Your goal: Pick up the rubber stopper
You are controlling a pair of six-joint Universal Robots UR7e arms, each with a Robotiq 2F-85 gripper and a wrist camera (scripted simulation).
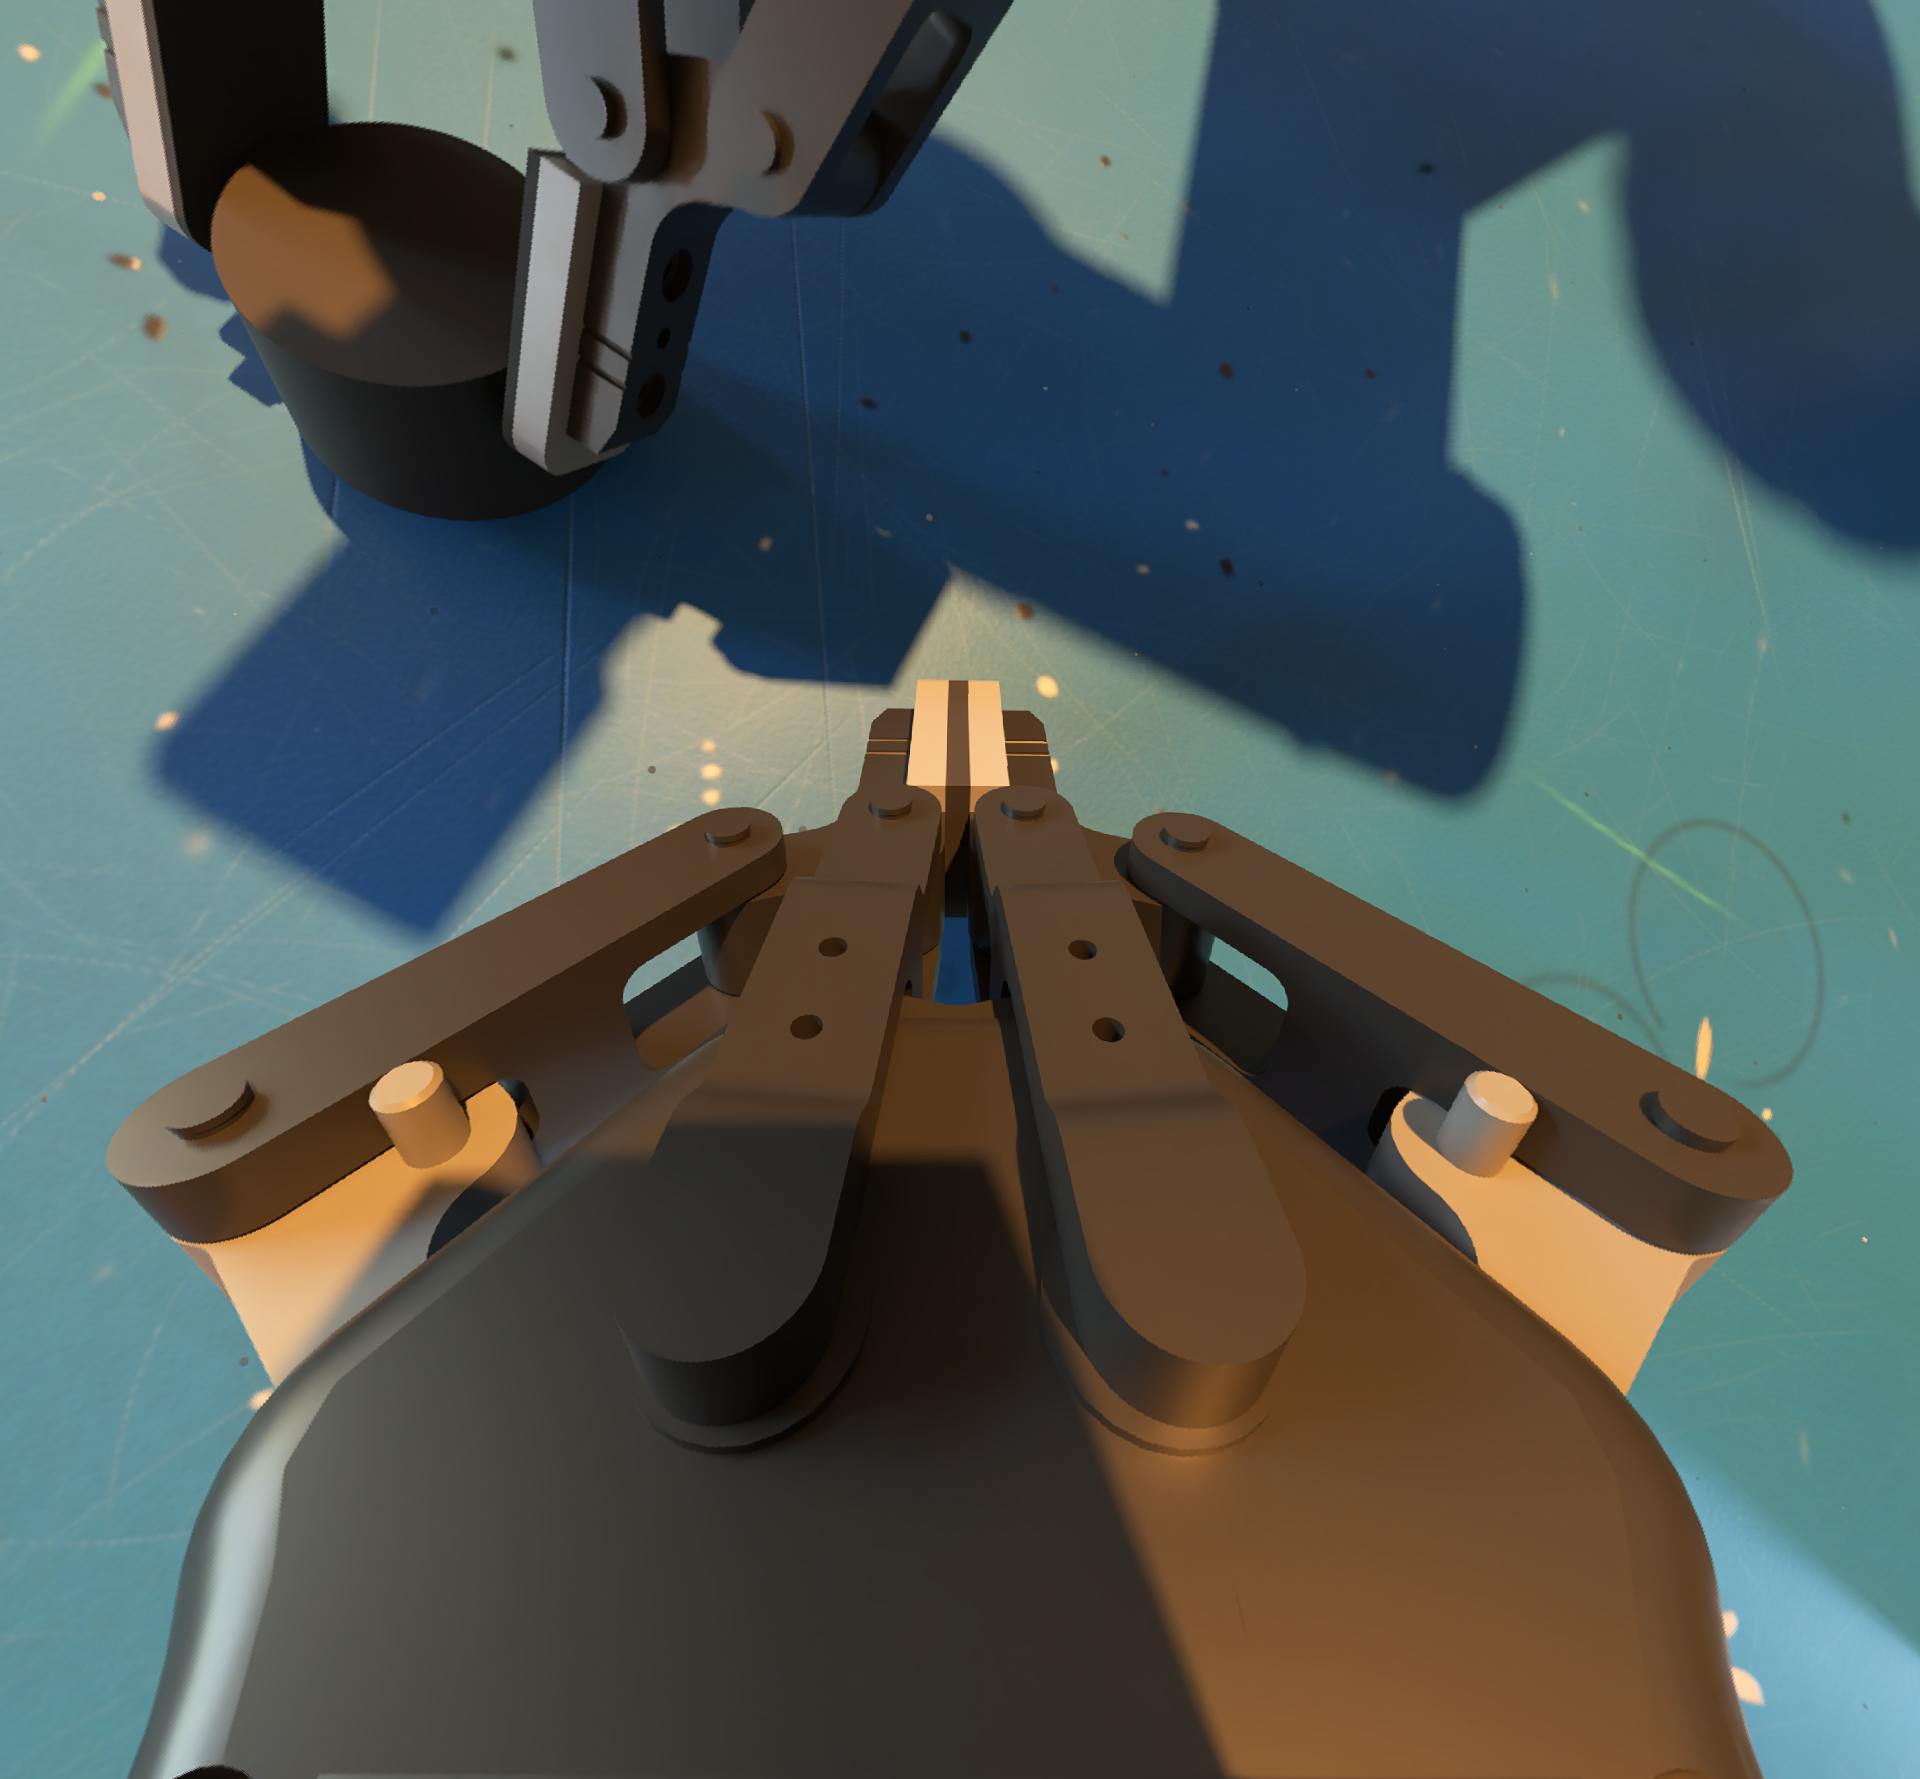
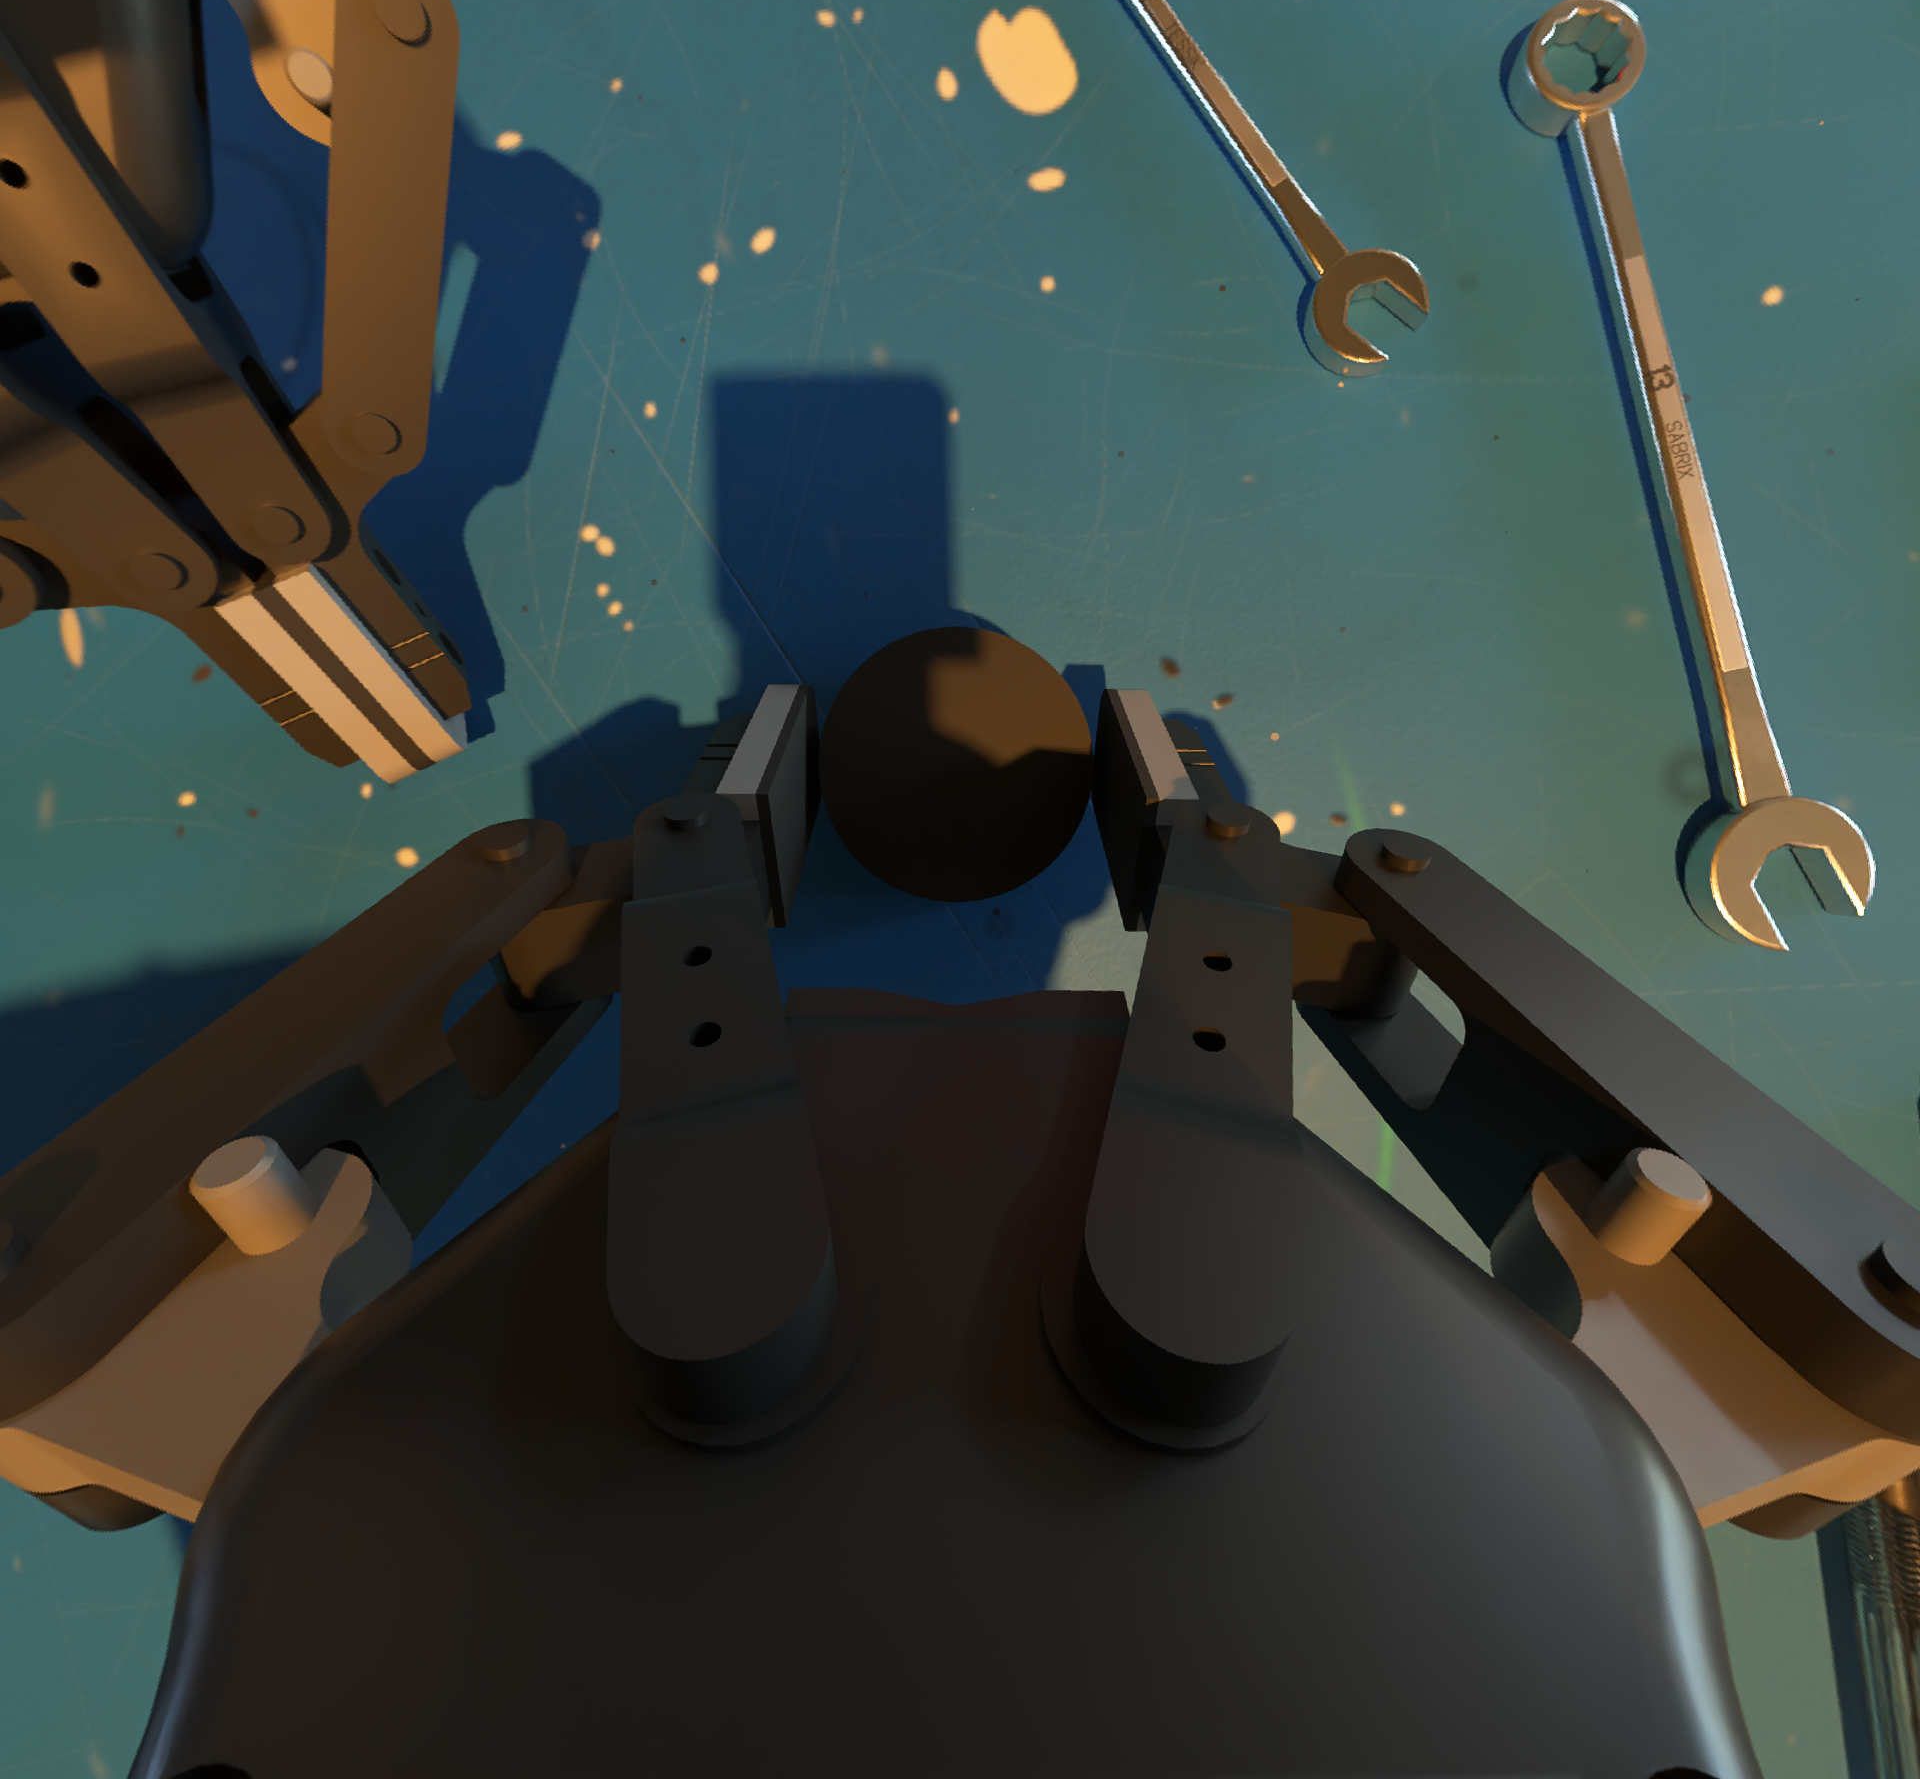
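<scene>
1. Stopper position: the black rubber stopper (image 2: 956, 763) stands on the scratched teal table (image 2: 1143, 503), between your right gripper (image 2: 956, 799) fingers.
2. Right gripper: pads sit at or just beside the stopper's sides; you cannot tell if they press yet.
3. Left gripper (image 1: 957, 732): fully closed, empty, hovering near the stopper.
4. Two wrenches (image 2: 1694, 524) lie far right, well apart.
5. Progress: approach looks done; a firm squeeze and the lift seem left.

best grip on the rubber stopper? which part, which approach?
Take the rubber stopper across its curved side wall, from straight above. It stands upright on the table, flat round top up, so opposite sides suit the pads. The right pincer already straddles it that way; full contact isn't clear. The left pincer is shut, off to the side.
</scene>
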